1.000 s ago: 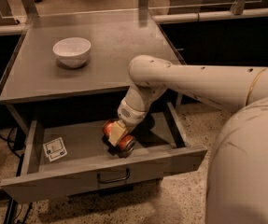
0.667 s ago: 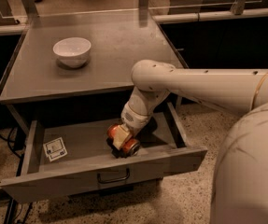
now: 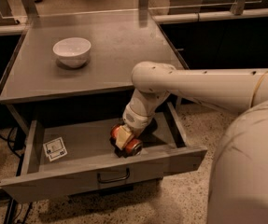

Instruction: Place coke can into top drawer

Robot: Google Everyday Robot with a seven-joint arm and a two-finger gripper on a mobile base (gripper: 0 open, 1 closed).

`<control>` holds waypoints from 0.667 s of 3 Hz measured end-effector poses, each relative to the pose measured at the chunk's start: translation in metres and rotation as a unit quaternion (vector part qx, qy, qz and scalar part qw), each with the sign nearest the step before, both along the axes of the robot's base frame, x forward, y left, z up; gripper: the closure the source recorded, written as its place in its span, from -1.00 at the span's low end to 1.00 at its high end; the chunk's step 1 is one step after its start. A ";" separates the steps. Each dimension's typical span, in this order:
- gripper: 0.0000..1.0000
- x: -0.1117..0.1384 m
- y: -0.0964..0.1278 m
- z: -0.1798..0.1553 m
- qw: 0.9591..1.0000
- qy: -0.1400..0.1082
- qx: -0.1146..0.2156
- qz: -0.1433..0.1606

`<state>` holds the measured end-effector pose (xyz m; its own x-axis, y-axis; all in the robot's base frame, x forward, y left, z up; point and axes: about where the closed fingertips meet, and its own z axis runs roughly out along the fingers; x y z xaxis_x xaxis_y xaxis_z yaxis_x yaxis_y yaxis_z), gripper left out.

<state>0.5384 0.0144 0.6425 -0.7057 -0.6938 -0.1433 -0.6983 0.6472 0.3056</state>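
Observation:
The top drawer stands pulled open under the grey table, with a dark bar handle on its front and a white square sticker at its left. The red coke can lies on its side on the drawer floor, right of middle. My gripper reaches down into the drawer and sits right on the can, its tan fingers on either side of it. Only the middle of the can is hidden by the gripper.
A white bowl stands on the grey table top at the back left. My white arm crosses from the right over the drawer's right wall. Speckled floor lies in front. Dark cabinets stand at both sides.
The gripper with the can has shifted slightly right within the drawer. The can stays low on the drawer floor.

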 end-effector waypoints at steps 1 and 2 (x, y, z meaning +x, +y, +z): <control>1.00 0.010 0.001 -0.004 1.000 -0.003 -0.002 0.001; 1.00 0.019 0.013 -0.009 1.000 -0.005 0.007 0.011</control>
